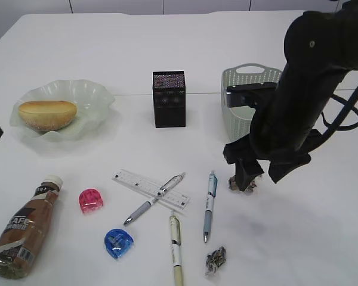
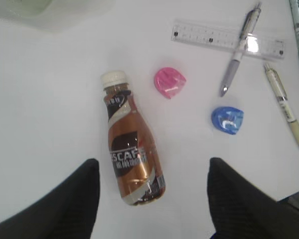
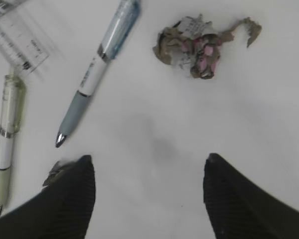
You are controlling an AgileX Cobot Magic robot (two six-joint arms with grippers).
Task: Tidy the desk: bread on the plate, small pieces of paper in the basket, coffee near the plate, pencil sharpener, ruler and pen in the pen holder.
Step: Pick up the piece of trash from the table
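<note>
The bread (image 1: 46,114) lies on the wavy green plate (image 1: 92,95) at the left. On its side at the front left is the coffee (image 1: 25,226), which the left wrist view shows lying below my open left gripper (image 2: 153,162). Pink (image 1: 90,200) and blue (image 1: 118,242) pencil sharpeners, the ruler (image 1: 137,182) and pens (image 1: 209,205) are spread over the front of the desk (image 1: 298,238). My right gripper (image 1: 261,179) hovers open with nothing in it, close to a crumpled paper (image 1: 235,183). That paper (image 3: 204,46) lies ahead of the fingers.
The black pen holder (image 1: 169,99) stands mid-desk, with the basket (image 1: 241,83) to its right behind the right arm. A second crumpled paper (image 1: 215,260) lies at the front. One grey pen (image 1: 155,198) rests across the ruler, and a pale pen (image 1: 175,247) lies beside the blue sharpener.
</note>
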